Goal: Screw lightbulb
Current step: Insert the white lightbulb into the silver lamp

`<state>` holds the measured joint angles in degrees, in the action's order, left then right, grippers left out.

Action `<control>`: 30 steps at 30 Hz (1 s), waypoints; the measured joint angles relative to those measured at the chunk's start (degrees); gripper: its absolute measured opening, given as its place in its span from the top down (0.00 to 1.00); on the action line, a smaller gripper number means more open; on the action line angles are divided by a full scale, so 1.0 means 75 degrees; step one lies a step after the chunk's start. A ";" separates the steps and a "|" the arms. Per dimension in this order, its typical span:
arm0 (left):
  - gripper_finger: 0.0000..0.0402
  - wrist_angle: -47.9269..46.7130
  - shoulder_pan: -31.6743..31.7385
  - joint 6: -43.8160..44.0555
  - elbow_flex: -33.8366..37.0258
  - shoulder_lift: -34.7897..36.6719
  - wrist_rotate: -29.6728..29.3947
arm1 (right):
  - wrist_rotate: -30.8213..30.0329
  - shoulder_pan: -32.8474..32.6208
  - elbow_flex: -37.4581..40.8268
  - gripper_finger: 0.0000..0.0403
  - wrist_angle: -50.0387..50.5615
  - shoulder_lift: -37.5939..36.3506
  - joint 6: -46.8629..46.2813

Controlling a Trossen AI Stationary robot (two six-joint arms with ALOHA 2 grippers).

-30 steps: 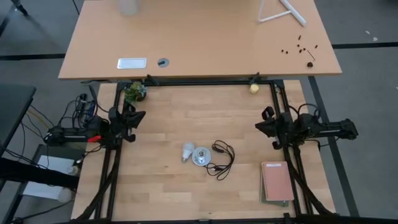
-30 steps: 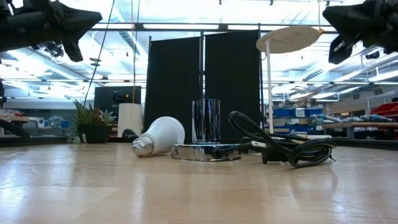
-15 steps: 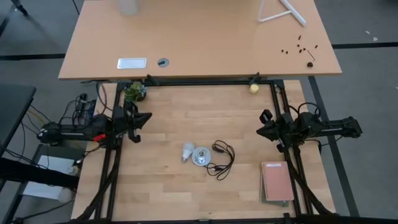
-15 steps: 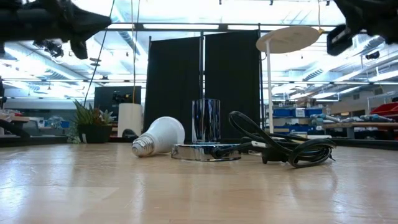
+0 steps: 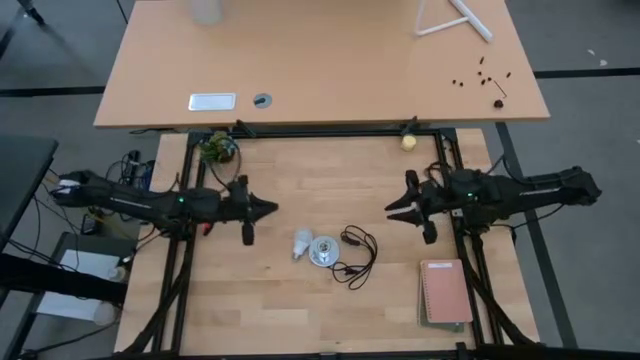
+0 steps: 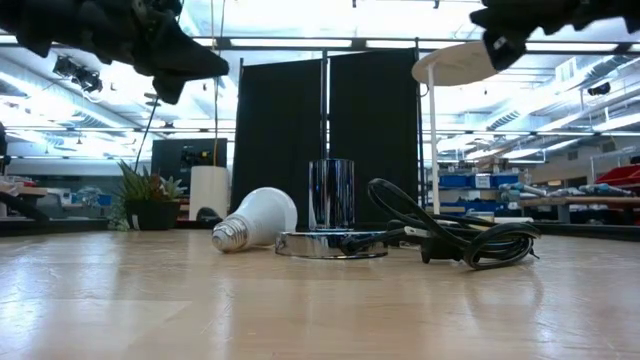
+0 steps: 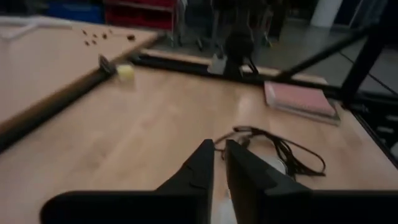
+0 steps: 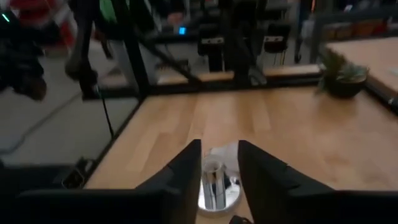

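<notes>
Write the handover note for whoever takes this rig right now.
Left gripper: above the table left of the work, holding nothing; fingers a narrow gap apart.
Right gripper: above the table right of the work, holding nothing; fingers slightly apart.
Small white pear-shaped lightbulb: lying on its side on the wooden table, screw base pointing away from the round silvery socket disc beside it.
Black cord: bundled right of the disc.
Done: nothing; the bulb is untouched.
Left: pick up the bulb, steady the socket, screw it in.
</notes>
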<state>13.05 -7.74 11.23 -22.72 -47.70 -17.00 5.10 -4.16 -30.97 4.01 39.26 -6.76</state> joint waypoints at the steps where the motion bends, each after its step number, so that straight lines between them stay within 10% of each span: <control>1: 0.85 -0.0020 -0.0101 0.0095 -0.0071 -0.0190 -0.0046 | 0.0000 -0.0061 -0.0152 0.67 0.0056 0.0240 0.0096; 14: 0.65 -0.2041 -0.1027 0.2834 -0.0664 -0.1426 -0.0211 | 0.0151 -0.0489 -0.1132 0.49 0.0474 0.2394 0.0691; 30: 0.65 -0.1623 -0.1636 0.4918 -0.1075 -0.3706 -0.0262 | -0.2469 -0.1127 -0.1130 0.49 0.0411 0.3519 0.0934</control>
<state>0.88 -20.01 48.11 -30.78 -75.49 -18.96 -13.42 -12.61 -39.45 7.09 65.65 0.25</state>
